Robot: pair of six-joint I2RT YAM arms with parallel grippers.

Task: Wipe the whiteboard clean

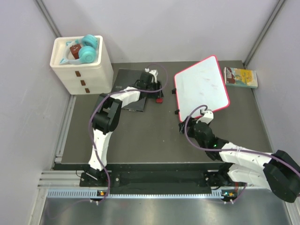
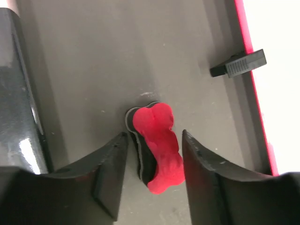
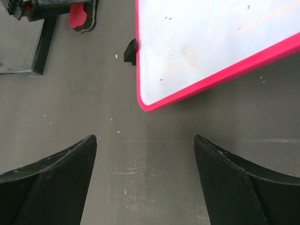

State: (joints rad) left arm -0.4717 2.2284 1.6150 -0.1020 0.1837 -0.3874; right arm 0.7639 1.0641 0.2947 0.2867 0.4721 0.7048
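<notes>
While its jaws stand wide apart with nothing between them, the right end effector hovers over the dark grey worktop, just short of the near corner of the large white, pink-framed whiteboard. The board lies flat at the far right, bearing only faint specks. Farther left, the left end effector stands open astride a small red-topped eraser, beside a flat black notebook.

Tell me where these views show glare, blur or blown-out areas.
Left wrist: whiteboard blown out white, sheen on the black surface at left, eraser sharp. Right wrist: whiteboard evenly lit, specks crisp, tool fingers dark. Top external: soft even light, faint shadows.
</notes>
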